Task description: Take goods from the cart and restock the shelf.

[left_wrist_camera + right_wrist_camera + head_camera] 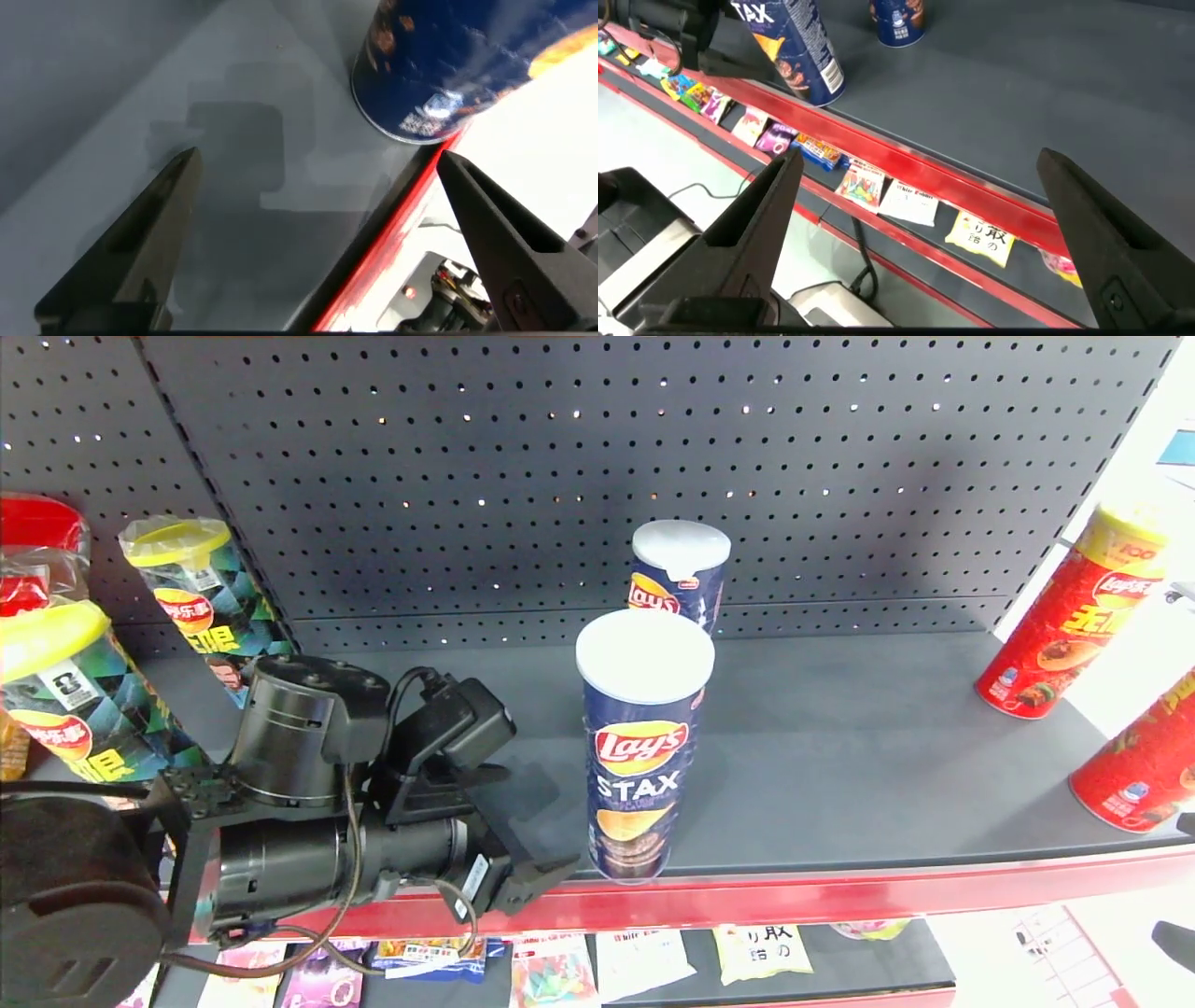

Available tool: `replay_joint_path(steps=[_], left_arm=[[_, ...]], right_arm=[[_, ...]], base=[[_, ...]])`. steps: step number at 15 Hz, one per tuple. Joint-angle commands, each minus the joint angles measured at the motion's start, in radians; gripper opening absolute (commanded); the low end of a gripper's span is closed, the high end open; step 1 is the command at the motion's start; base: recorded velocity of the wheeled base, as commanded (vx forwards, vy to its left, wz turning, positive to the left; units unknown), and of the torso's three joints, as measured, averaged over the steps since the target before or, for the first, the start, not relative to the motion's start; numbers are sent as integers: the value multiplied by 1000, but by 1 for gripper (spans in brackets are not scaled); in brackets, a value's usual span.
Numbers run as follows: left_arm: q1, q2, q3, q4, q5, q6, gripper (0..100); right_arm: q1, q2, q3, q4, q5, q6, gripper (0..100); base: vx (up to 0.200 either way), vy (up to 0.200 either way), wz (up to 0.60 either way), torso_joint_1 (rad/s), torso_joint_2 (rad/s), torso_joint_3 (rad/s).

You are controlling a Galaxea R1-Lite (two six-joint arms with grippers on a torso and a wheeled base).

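A tall blue chip can point(642, 747) stands upright at the front edge of the dark grey shelf point(840, 756). A second blue can point(679, 574) stands behind it near the pegboard. My left gripper point(527, 826) is open just left of the front can, level with its lower half and not touching it. In the left wrist view the open gripper point(318, 159) has only bare shelf between its fingers, with the can's base point(420, 84) beyond. My right gripper point(920, 154) hangs open and holds nothing, out in front of the shelf's red edge point(906, 154); both cans point(799, 47) point(898, 19) lie farther off.
Two red cans point(1064, 616) point(1139, 765) stand at the shelf's right end. Yellow-lidded cans point(201, 588) point(65, 691) crowd the left. Bare shelf stretches between the blue cans and the red ones. Snack packets point(644, 961) lie on the lower shelf.
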Motion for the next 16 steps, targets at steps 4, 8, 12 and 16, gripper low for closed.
replay_joint_path(steps=[4,8,12,16], left_arm=[[0,27,-25,0,0,-1,100],[0,35,-28,-1,0,-1,100],[0,49,-49,-1,0,-1,100],[0,66,-71,-1,0,-1,100]], right_arm=[[0,5,0,0,1,0,100],[-17,5,-5,0,1,0,100],[-18,7,-6,0,2,0,100],[-18,8,-11,0,1,0,100]], base=[[0,0,0,0,0,0],[0,0,0,0,0,0],[0,0,0,0,0,0],[0,0,0,0,0,0]])
